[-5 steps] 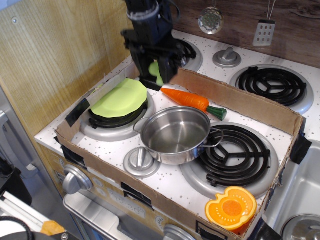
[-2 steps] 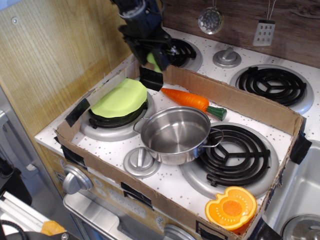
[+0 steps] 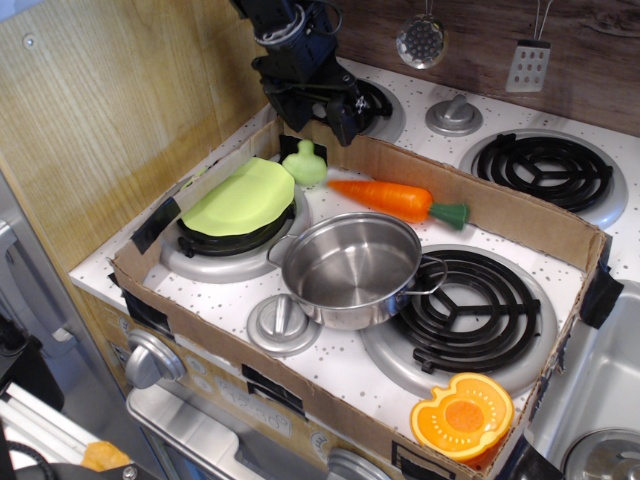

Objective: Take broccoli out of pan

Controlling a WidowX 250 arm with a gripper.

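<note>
The broccoli, a small pale-green toy floret, lies on the stove top at the back left of the cardboard box, between the lime-green disc and the carrot. The pan, a shiny steel pot with wire handles, stands empty in the middle of the box. My gripper hangs above the box's back wall, just above and behind the broccoli. Its fingers are spread and hold nothing.
A grey stove knob lies in front of the pan. An orange squash half sits at the box's front right corner. The cardboard box wall rings the front burners. A wooden panel stands at the left.
The gripper, which held the broccoli above the box's back left, has opened and lifted back. The broccoli now lies on the stove top. The carrot has shifted slightly right.
</note>
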